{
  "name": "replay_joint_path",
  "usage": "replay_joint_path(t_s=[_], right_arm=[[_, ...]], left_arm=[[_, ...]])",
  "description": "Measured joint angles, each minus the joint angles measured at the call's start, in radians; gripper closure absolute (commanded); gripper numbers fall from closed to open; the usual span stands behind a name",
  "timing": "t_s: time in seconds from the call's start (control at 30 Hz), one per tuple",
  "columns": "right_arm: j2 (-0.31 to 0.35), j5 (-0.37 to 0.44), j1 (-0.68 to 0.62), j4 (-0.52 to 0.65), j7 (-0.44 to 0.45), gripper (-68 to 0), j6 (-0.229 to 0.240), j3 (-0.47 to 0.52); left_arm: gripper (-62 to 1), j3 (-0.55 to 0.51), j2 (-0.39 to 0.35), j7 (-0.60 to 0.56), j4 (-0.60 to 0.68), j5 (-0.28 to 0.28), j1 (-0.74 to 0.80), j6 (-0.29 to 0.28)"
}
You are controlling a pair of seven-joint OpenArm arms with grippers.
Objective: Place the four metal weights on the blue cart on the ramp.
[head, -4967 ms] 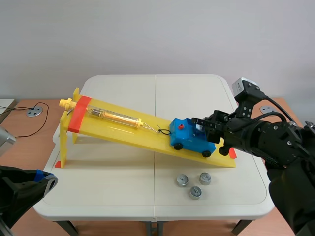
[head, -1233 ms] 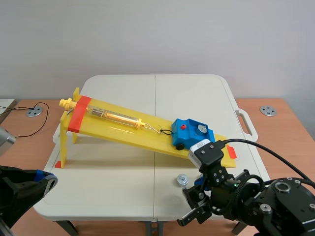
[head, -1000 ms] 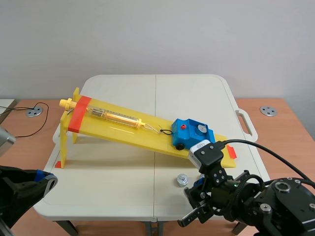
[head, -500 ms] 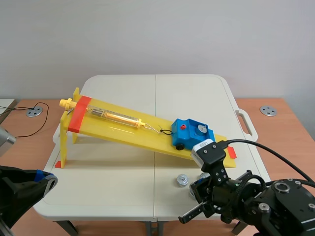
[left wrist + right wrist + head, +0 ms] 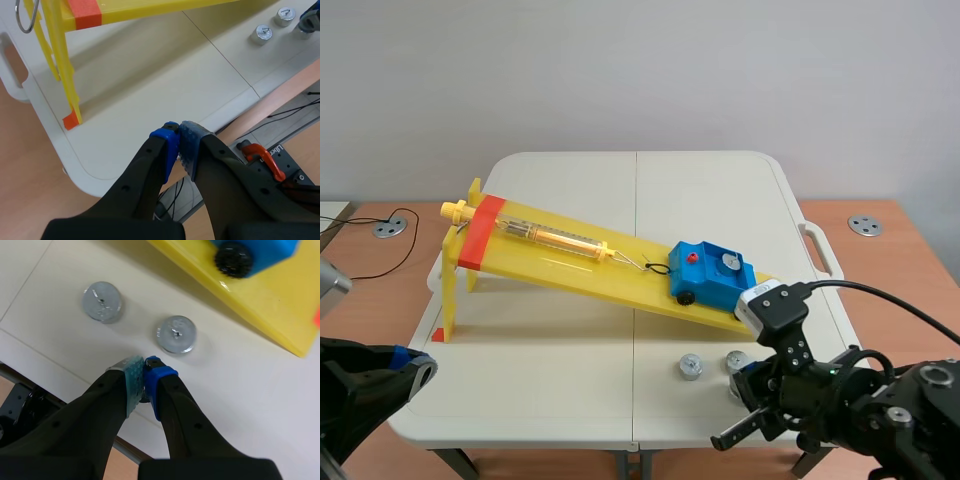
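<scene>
A blue cart (image 5: 708, 279) sits low on the yellow ramp (image 5: 570, 262) and carries one metal weight (image 5: 728, 262). Two more weights lie on the table in front of the ramp, one further left (image 5: 690, 367) (image 5: 102, 301) and one further right (image 5: 736, 360) (image 5: 176, 334). My right gripper (image 5: 740, 385) (image 5: 145, 372) hangs just short of the right-hand weight, shut on a third metal weight that is mostly hidden between its pads. My left gripper (image 5: 412, 362) (image 5: 178, 134) is shut on nothing, over the table's front left corner.
A spring scale (image 5: 545, 235) lies on the upper ramp, hooked to the cart. The ramp's tall leg (image 5: 67, 75) stands ahead of my left gripper. The cart's black wheel (image 5: 232, 257) and the ramp's low end (image 5: 260, 305) lie ahead of my right gripper.
My right arm has shifted right along the table's front edge and come down, uncovering the second weight on the table. The left arm has not moved.
</scene>
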Motion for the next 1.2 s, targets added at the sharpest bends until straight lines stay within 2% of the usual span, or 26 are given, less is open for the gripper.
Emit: replay_joint_path(t_s=[0.2, 0.37, 0.5, 0.57, 0.7, 0.87, 1.07, 1.2], right_arm=[[0.010, 0.099, -0.078, 0.179, -0.086, -0.6, 0.028, 0.127], [0.010, 0.239, -0.130, 0.304, -0.139, -0.6, 0.068, 0.257], [0.010, 0.368, -0.137, 0.348, -0.149, -0.6, 0.101, 0.349], [0.003, 0.401, -0.129, 0.349, -0.150, -0.6, 0.105, 0.386], [-0.040, 0.404, -0.087, 0.349, -0.150, -0.6, 0.105, 0.430], [-0.116, 0.403, 0.023, 0.310, -0.149, -0.6, 0.105, 0.420], [-0.174, 0.388, 0.144, 0.168, -0.150, -0.6, 0.105, 0.375], [-0.190, 0.371, 0.197, 0.065, -0.149, -0.6, 0.105, 0.340]], left_arm=[[-4.0, 0.000, 0.000, 0.000, 0.000, 0.000, 0.000, 0.000], [-4.0, 0.000, 0.000, 0.000, 0.000, 0.000, 0.000, 0.000], [-4.0, 0.000, 0.000, 0.000, 0.000, 0.000, 0.000, 0.000], [-4.0, 0.000, 0.000, 0.000, 0.000, 0.000, 0.000, 0.000], [-4.0, 0.000, 0.000, 0.000, 0.000, 0.000, 0.000, 0.000], [-4.0, 0.000, 0.000, 0.000, 0.000, 0.000, 0.000, 0.000], [-4.0, 0.000, 0.000, 0.000, 0.000, 0.000, 0.000, 0.000], [-4.0, 0.000, 0.000, 0.000, 0.000, 0.000, 0.000, 0.000]])
